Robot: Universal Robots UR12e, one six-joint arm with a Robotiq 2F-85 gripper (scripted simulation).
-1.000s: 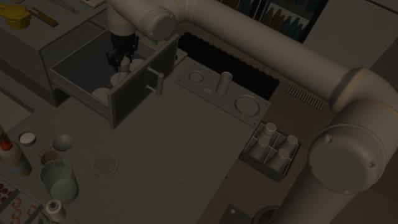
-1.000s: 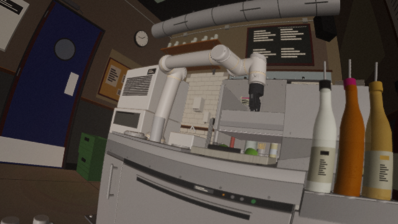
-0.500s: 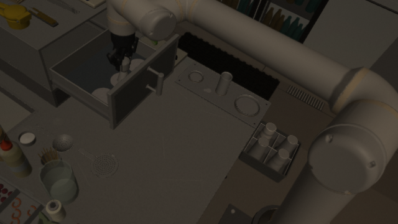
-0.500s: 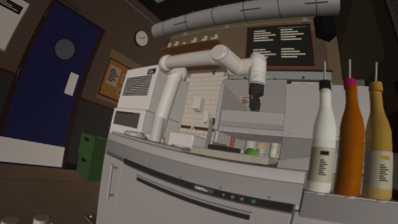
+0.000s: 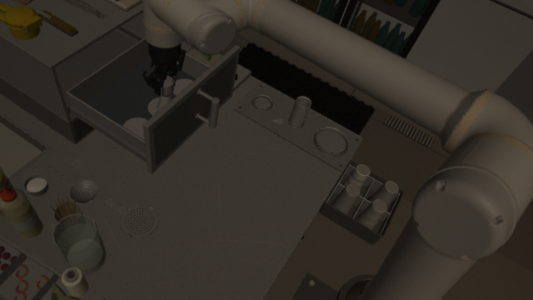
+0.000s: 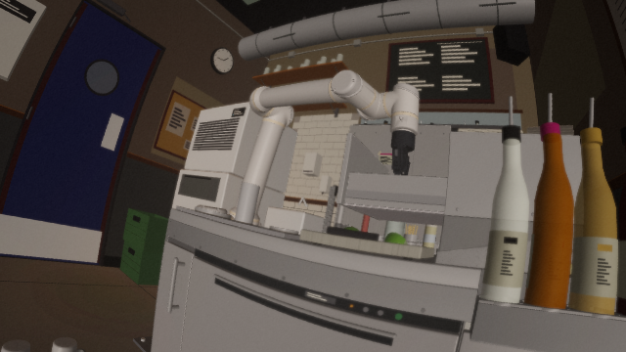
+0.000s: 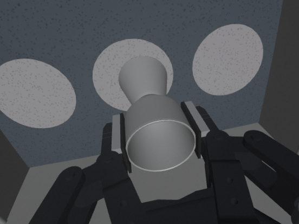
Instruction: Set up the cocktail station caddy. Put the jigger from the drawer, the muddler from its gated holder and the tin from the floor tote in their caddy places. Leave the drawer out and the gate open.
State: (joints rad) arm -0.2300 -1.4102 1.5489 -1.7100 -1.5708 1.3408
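The drawer (image 5: 137, 104) stands pulled out at the upper left of the counter, with pale round pads on its dark floor. I grip the grey hourglass-shaped jigger (image 7: 151, 113) by its upper cup with my gripper (image 7: 159, 135), closed on it inside the drawer. The jigger (image 5: 166, 89) stands upright on the middle pad. The caddy plate (image 5: 297, 127) lies to the right of the drawer, with a small ring, an upright tube (image 5: 300, 111) and a large ring (image 5: 331, 141). The floor tote (image 5: 362, 202) with several tins sits past the counter's right edge.
Behind the drawer is a grey cabinet top with a yellow squeezer (image 5: 21, 23). A dark ribbed mat (image 5: 308, 89) lies behind the caddy. A strainer (image 5: 139, 221), a glass (image 5: 79, 246) and bottles crowd the counter's front left. The drawer front and handle (image 5: 208, 110) stand beside my gripper.
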